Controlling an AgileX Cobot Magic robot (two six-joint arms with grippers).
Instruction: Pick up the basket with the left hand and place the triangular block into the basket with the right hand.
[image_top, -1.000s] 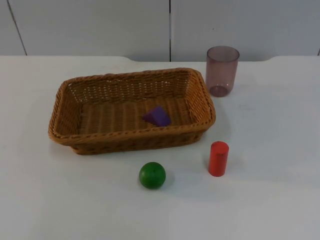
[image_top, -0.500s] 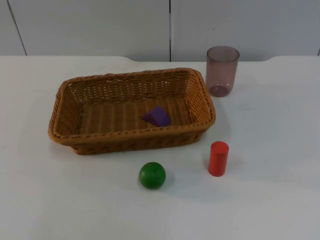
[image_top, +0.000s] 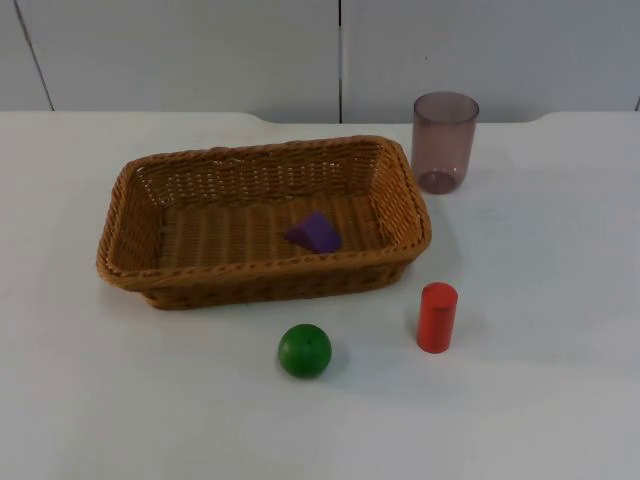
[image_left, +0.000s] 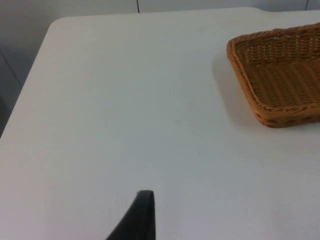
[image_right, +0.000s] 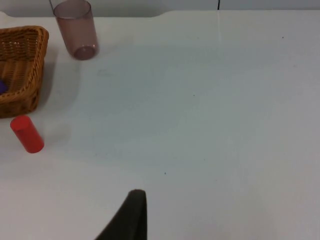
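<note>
White bench before grey wall. Basket stood on bench, purple triangular block already inside, so task looked done. Left hand and right hand waited well apart from basket; fingers' spread: cannot tell.

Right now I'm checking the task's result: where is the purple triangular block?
In the top view, the purple triangular block lies inside the wicker basket, on its floor right of centre, nearest the front wall.

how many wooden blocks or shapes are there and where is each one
3. The purple triangular block lies inside the basket. The green ball sits on the table in front of the basket, and the red cylinder stands upright to its right.
</note>
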